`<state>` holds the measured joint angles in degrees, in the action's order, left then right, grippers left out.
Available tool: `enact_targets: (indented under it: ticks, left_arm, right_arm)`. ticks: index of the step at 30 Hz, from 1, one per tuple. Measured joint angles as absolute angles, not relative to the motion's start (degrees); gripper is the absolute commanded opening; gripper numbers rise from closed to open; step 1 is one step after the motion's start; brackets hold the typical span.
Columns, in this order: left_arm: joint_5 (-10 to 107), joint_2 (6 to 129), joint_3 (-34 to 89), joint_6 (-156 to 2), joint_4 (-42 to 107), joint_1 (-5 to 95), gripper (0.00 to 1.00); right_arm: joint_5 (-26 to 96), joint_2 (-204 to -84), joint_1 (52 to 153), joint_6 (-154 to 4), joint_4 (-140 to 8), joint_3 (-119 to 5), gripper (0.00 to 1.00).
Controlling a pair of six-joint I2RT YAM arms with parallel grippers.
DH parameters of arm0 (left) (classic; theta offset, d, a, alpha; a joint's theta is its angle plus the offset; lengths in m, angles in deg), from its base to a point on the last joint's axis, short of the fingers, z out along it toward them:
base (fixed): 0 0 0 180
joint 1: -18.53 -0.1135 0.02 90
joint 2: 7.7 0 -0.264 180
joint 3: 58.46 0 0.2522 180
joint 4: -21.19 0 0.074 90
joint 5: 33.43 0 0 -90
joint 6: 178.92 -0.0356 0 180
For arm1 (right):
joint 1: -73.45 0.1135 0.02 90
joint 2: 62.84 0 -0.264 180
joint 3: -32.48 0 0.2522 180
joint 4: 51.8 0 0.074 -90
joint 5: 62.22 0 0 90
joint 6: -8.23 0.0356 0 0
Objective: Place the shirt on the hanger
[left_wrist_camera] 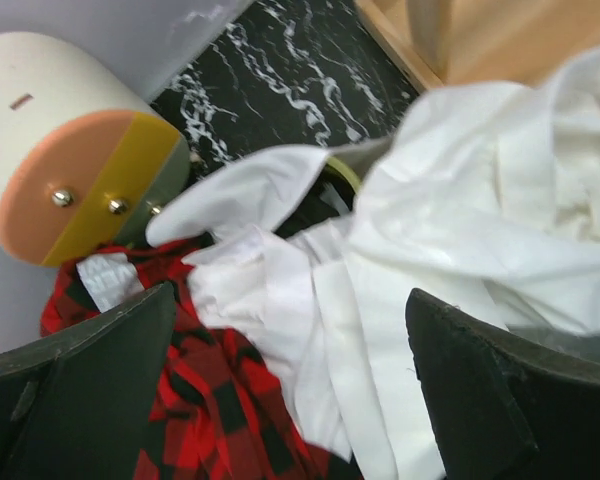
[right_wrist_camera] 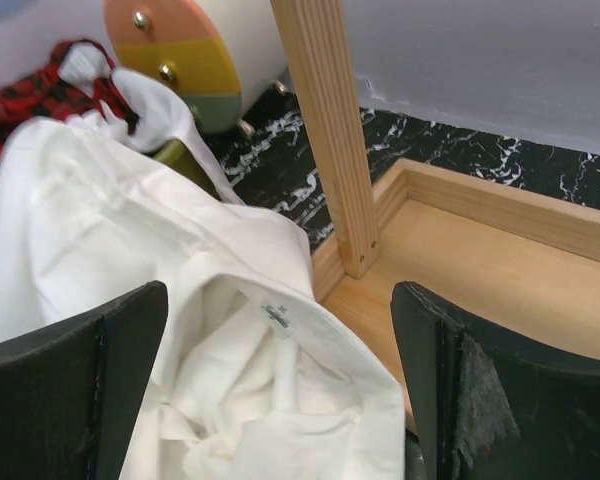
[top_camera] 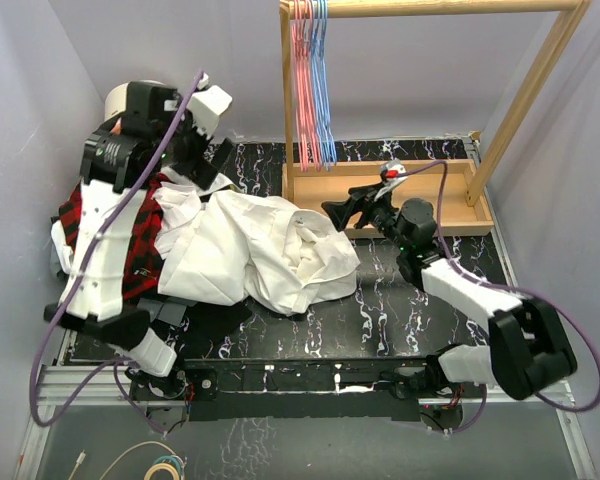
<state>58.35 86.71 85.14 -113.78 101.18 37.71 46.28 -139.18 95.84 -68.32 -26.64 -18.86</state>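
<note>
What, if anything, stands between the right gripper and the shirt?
Nothing visible does. The open right gripper hangs directly over the shirt at its collar end, with nothing showing between them. The wooden rack post stands beside that end, toward the back, not in the path.

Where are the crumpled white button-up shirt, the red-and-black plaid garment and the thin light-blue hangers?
Crumpled white shirt (top_camera: 250,250): top view, middle of its bunched body.
Red-and-black plaid garment (top_camera: 142,255): top view, strip left of the shirt.
Thin light-blue hangers (top_camera: 324,100): top view, their hanging sides.
</note>
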Motion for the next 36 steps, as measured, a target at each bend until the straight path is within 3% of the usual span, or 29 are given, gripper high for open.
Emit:
enact_targets:
  ticks: [4,7,9,11,15,19,23,31,36]
  left_arm:
    - [53.17,78.16,77.40,-113.76,104.38,37.71,0.97]
    - [49.02,75.08,73.95,-112.49,107.02,37.06,0.97]
    - [47.27,74.51,73.01,-110.48,107.30,35.77,0.97]
    - [46.86,74.21,72.31,-107.71,106.82,33.71,0.97]
    - [47.75,73.62,71.89,-102.16,104.81,29.76,0.97]
    - [48.76,72.92,72.07,-99.14,103.52,26.59,0.97]
    - [48.84,71.76,72.09,-98.05,102.52,24.51,0.97]
    - [46.88,67.04,69.40,-98.13,101.64,22.02,0.97]
    - [46.24,66.36,67.57,-99.12,101.42,22.00,0.97]
  right_arm:
    - [44.58,-129.32,95.84,-61.65,-34.18,-18.97,0.95]
    - [44.56,-120.99,95.84,-59.43,-42.47,-21.59,0.83]
    - [43.90,-116.32,95.84,-58.75,-46.97,-24.89,0.68]
    - [42.70,-112.78,95.84,-58.62,-49.26,-28.28,0.47]
    - [37.10,-114.24,95.89,-57.70,-55.58,-43.78,0.30]
    - [31.88,-129.08,95.89,-57.70,-62.38,-69.35,0.36]
    - [29.83,-144.53,95.89,-57.70,-69.00,-87.62,0.34]
    - [29.21,-161.67,95.89,-57.52,-81.77,-93.15,0.33]
    - [29.24,-162.52,95.89,-57.55,-83.78,-93.89,0.44]
